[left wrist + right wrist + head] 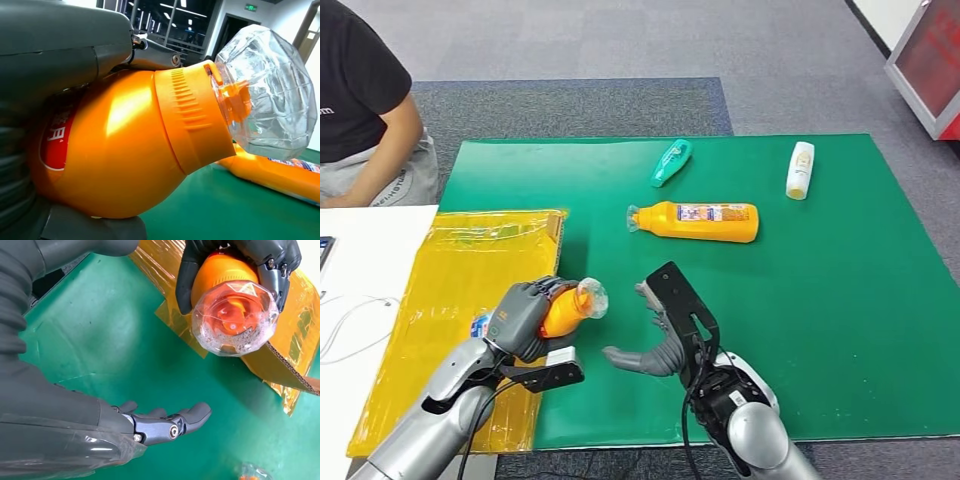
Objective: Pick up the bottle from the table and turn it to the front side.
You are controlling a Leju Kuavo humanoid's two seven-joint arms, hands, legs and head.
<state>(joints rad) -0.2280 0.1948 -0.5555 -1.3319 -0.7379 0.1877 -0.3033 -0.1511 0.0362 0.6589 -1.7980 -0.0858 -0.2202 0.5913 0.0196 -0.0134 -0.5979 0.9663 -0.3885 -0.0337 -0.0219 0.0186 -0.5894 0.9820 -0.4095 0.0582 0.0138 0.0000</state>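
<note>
Left hand [522, 318] wraps the orange bottle [569, 308], lifted off the green mat [810, 330], clear cap [593, 297] pointing toward the right hand [663, 335]. Right hand empty, fingers [177, 422] spread, palm facing the left hand, just beside the cap. Past the held bottle on the mat: second orange bottle [697, 221] lying flat, teal bottle [672, 161], white bottle [800, 169]. Yellow-wrapped cardboard [448, 300] under the left hand.

L hand [522, 320] wraps round the orange bottle [567, 309], lifted off the table, cap toward the R hand. R hand [660, 345] is open, fingers [192, 414] stretched flat toward the L, holding nothing, both forearms angling in from below.
</note>
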